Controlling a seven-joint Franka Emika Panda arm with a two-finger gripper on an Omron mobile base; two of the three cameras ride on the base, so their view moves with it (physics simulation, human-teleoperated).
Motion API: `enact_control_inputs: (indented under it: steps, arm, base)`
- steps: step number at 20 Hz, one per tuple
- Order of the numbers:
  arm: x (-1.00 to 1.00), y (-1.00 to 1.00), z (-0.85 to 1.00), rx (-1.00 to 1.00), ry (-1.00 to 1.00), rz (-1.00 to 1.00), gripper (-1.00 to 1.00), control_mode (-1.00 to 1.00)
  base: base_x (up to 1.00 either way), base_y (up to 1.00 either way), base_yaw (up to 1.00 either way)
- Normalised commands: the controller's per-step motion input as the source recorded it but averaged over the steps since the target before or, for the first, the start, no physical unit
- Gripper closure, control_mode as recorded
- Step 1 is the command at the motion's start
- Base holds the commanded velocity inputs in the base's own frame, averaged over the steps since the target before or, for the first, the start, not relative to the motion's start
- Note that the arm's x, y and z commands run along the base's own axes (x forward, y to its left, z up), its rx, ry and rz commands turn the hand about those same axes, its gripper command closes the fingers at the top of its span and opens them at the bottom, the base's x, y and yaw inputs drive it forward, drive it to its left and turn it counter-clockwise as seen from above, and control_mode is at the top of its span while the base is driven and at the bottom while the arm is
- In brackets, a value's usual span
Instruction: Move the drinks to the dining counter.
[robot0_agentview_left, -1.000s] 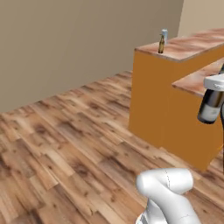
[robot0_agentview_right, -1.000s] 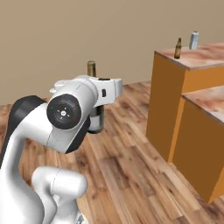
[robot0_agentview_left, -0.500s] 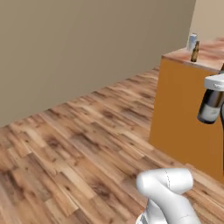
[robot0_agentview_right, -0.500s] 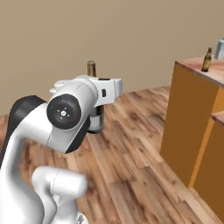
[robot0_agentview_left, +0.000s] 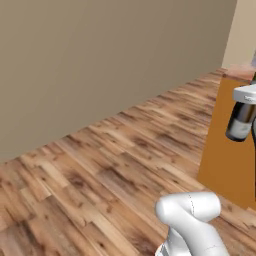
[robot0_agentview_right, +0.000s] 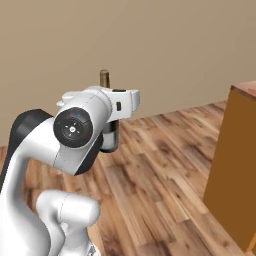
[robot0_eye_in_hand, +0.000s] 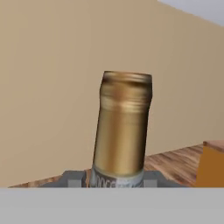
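Observation:
My gripper (robot0_agentview_left: 244, 106) is shut on the wine bottle (robot0_agentview_left: 239, 124), a dark bottle with a pale label, held upright above the floor. In the right base view the bottle's gold-capped neck (robot0_agentview_right: 104, 78) sticks up over the white hand, with the gripper (robot0_agentview_right: 114, 121) clamped below it. In the hand view the gold neck (robot0_eye_in_hand: 122, 127) rises close up between the fingertips (robot0_eye_in_hand: 72, 179). The dining counter (robot0_agentview_left: 225, 140), with plain orange sides and a reddish top, stands just right of the bottle. Its corner also shows in the right base view (robot0_agentview_right: 239, 165) and in the hand view (robot0_eye_in_hand: 212, 168).
A plain beige wall (robot0_agentview_left: 100, 65) runs along the far side. Wood plank floor (robot0_agentview_left: 115, 175) stretches between the wall and the counter. The arm's white elbow (robot0_agentview_right: 75, 130) bulks large in the right base view.
The whole picture has shifted: the base moved, and the counter slid right in both base views, taking the things on its top almost out of sight. Arm and held bottle keep their pose.

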Motion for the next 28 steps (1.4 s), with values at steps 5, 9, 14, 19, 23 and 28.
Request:
enact_control_inputs:
  steps: [5,9,14,19,23,28]
  arm:
    - [0.0,0.0,0.0,0.0,0.0,0.0,1.0,1.0]
    - [0.0,0.0,0.0,0.0,0.0,0.0,1.0,1.0]
    - [0.0,0.0,0.0,0.0,0.0,0.0,1.0,1.0]
    - [0.0,0.0,0.0,0.0,0.0,0.0,1.0,1.0]
    - [0.0,0.0,0.0,0.0,0.0,0.0,1.0,1.0]
    - [0.0,0.0,0.0,0.0,0.0,0.0,1.0,1.0]
  base:
    - [1.0,0.62,-0.06]
    - [1.0,0.65,-0.08]
    - [1.0,0.78,-0.13]
    - [1.0,0.73,-0.15]
    - [0.88,0.54,-0.52]
    - [0.08,0.1,-0.98]
